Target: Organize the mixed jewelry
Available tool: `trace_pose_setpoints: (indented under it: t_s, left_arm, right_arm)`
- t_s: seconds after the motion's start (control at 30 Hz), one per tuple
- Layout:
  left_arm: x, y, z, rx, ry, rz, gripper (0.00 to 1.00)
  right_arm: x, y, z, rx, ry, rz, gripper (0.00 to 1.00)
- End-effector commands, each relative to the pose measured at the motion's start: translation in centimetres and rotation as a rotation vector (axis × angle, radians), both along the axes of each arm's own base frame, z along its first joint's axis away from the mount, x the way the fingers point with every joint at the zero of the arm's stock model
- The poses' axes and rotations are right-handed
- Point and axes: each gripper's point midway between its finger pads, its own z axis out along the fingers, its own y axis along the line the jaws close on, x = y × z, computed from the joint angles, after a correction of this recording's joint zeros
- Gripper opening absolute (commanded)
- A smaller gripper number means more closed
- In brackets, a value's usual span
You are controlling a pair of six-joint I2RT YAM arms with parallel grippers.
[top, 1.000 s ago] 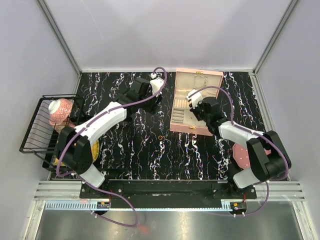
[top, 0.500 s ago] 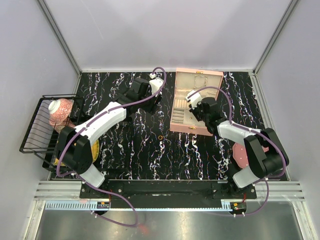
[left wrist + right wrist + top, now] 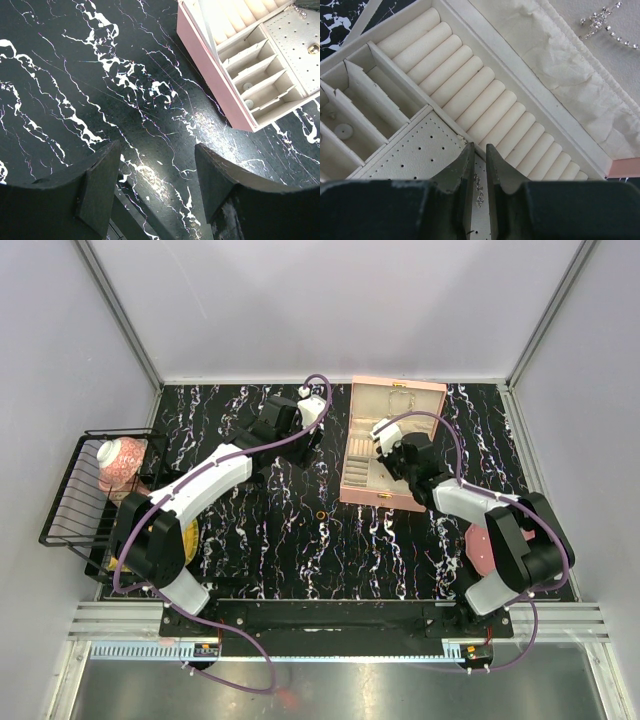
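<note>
The open pink box [image 3: 400,405] sits at the far edge of the black, white-veined desk [image 3: 260,540], its raised lid almost against the back wall [image 3: 320,310], so nothing can move behind the box. The widest bare stretch lies on the near side of the box and off to its left. Far left of the box, a black wire rack [image 3: 70,505] holding a pink patterned pot [image 3: 120,462] hangs over the desk's side edge. Near and to the right of the box, a pink dotted disc [image 3: 482,552] shows partly from under the right arm. A small gold ring [image 3: 320,513] lies alone on the desk just off the box's near left corner. The left pincer [image 3: 157,187] hovers beside the box's left wall, its fingers spread wide with only marble between them. Its camera also picks out tiny pale pieces [image 3: 248,95] in the box's small side compartments, which the overhead view cannot resolve. The right pincer [image 3: 479,147] is inside the box, over the perforated panel beside the row of cream rolls [image 3: 470,100]. Its fingers are drawn almost together, leaving a slit. A thin sparkling strand [image 3: 479,189] shows in that slit, though I cannot tell whether it is pinched or merely straddled. This wrist view also shows a second glittering piece [image 3: 597,20] on the lid lining.
</note>
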Motion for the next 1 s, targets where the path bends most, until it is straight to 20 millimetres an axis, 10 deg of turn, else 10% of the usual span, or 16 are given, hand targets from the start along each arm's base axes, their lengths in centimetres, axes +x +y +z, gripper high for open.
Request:
trace_pose_setpoints:
  t_s: [0.0,0.97]
  left_arm:
    - [0.4,-0.4,1.4,-0.044,-0.044,-0.013,0.64]
    - [0.1,-0.1,1.6,-0.05,-0.043,-0.01,0.64]
  right_arm:
    - [1.4,1.2,2.2,0.025,-0.063,0.017,0.2]
    - [0.1,3.2,2.4,0.041,-0.052,0.078,0.2]
